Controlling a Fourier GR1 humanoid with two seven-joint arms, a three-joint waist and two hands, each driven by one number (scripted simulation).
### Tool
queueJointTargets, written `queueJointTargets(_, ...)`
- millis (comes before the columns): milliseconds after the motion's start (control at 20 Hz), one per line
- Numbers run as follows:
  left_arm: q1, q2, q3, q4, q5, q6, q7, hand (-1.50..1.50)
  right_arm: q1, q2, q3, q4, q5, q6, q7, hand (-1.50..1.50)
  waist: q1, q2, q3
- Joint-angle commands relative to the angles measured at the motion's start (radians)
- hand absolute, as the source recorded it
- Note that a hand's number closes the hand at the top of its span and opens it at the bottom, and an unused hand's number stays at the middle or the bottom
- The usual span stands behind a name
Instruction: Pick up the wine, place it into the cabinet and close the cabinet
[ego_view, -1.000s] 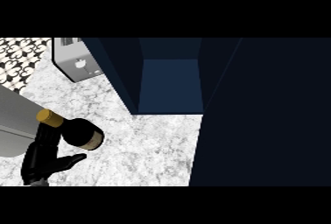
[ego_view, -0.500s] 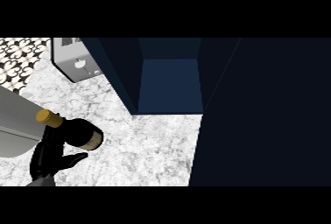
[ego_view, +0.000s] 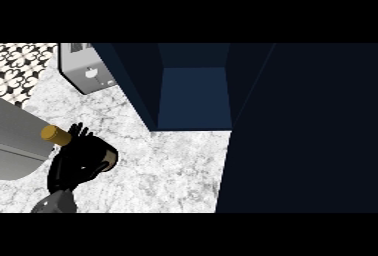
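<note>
Left hand (ego_view: 77, 162), fingers curled round the gold-capped wine (ego_view: 55, 135), on the marbled surface (ego_view: 173, 165); metal toaster (ego_view: 87, 67) beside the open dark-blue cabinet (ego_view: 193, 100).

The cabinet (ego_view: 193, 95) stands open, and nothing blocks its dark blue inside. Its big door (ego_view: 303, 130) swings out on the right like a wall. Bare marble counter (ego_view: 173, 165) lies in front. A toaster (ego_view: 87, 75) sits just left of the cabinet.

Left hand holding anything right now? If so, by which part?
Yes: the left hand is curled round the wine bottle by its body.
</note>
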Motion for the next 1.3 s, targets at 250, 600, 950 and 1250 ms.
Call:
queueJointTargets(250,-0.038,0.010,-0.050,0.075,-0.041,-0.080,-0.098,1.50,0.051,0.000,0.003,-0.161,-0.038,-0.027,0.110,-1.50,-0.001,-0.002,0.000)
queueJointTargets(600,-0.048,0.006,-0.108,0.034,-0.157,0.071,-0.276,1.50,-0.021,-0.030,-0.070,-0.078,-0.102,-0.009,0.099,-1.50,0.003,-0.002,0.001)
queueJointTargets(950,-0.042,-0.175,-0.231,-0.099,-0.239,0.241,-0.281,1.50,0.017,-0.010,-0.025,-0.066,-0.075,-0.006,0.062,-1.50,0.004,-0.003,0.001)
queueJointTargets(1250,0.041,-0.179,-0.318,-0.339,-0.220,0.230,-0.231,1.50,0.042,-0.013,-0.068,-0.039,-0.101,0.009,0.031,-1.50,0.014,-0.003,0.002)
